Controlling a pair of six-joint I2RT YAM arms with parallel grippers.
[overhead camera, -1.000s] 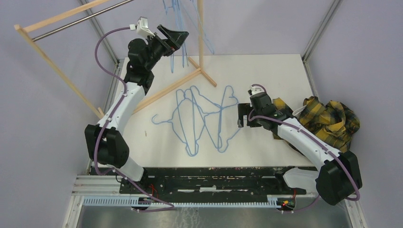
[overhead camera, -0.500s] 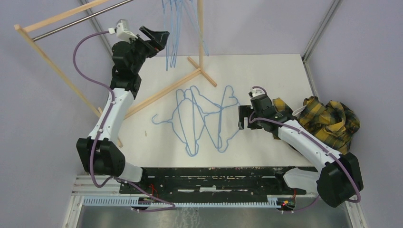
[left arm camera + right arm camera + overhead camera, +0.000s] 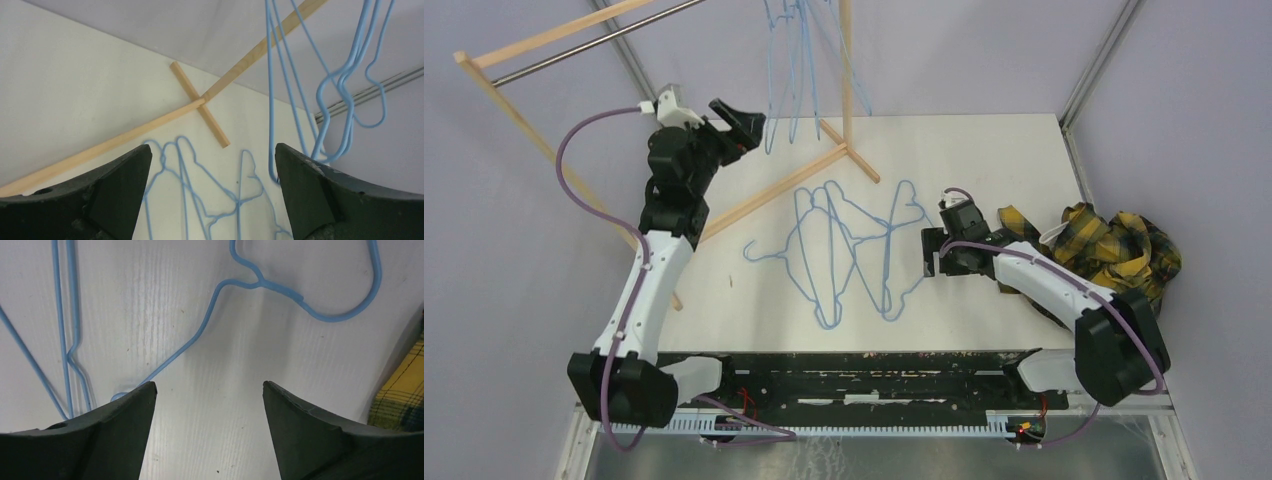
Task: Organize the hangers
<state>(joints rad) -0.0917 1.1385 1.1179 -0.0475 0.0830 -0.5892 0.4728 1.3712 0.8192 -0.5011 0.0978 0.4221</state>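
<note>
Top external view: the white table [image 3: 994,160] fills the middle of the frame; a wooden rack [image 3: 847,70] stands over its upper left part, its foot crossing the tabletop and its metal rod [image 3: 594,43] slanting across the upper left corner; the left arm [image 3: 644,290] rises along the left side of the frame, and the right arm [image 3: 1044,284] reaches in from the lower right; a yellow plaid shirt [image 3: 1124,250] lies crumpled at the right edge of the table, close beside the right arm; the loose hangers [image 3: 864,245], thin light-blue wire, lie flat and overlapping in a tangle at the centre of the table, while the hung hangers [image 3: 789,70] dangle at the top centre, just left of the rack's upright post; the left gripper [image 3: 746,125] is raised just left of the hung hangers, its jaws wide apart with nothing between them; the right gripper [image 3: 931,252] sits low just right of the tangle, jaws apart and empty; in the right wrist view one hook [image 3: 320,310] lies on the table in the upper right, its wire running down toward the finger at lower left.
</note>
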